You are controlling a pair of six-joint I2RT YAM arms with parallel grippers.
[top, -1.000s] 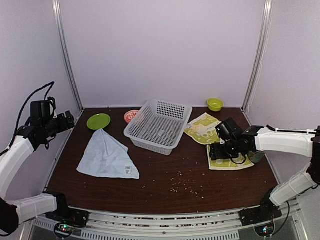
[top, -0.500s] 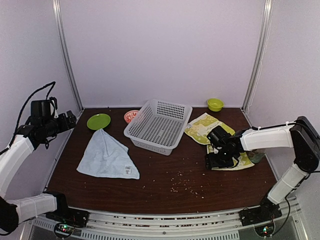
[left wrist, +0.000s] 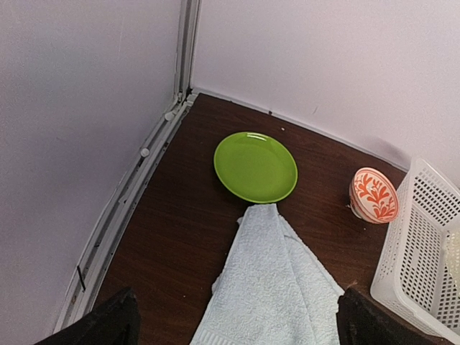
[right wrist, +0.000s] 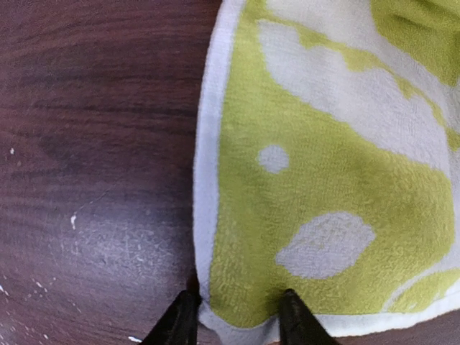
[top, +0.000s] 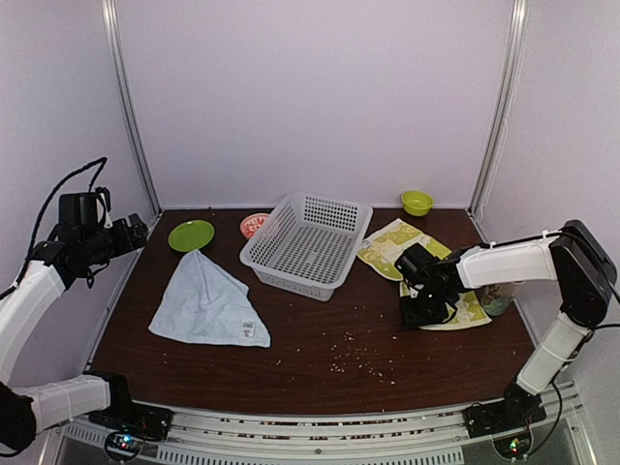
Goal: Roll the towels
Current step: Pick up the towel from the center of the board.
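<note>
Towels sit on the table: blue towel (top: 210, 307) flat on the left, left gripper (left wrist: 233, 316) raised above it with fingers wide apart; green towel (top: 422, 267) right, right gripper (right wrist: 233, 316) closing on its corner.

Dark wooden table (top: 320, 334), scattered with pale crumbs (top: 354, 363). Lying directly on it: blue towel (top: 208, 308) at left, green plate (top: 191, 234) touching its far tip, patterned bowl (top: 254, 225), white basket (top: 308, 244), green towel (top: 412, 257) at right, green bowl (top: 417, 201).
</note>
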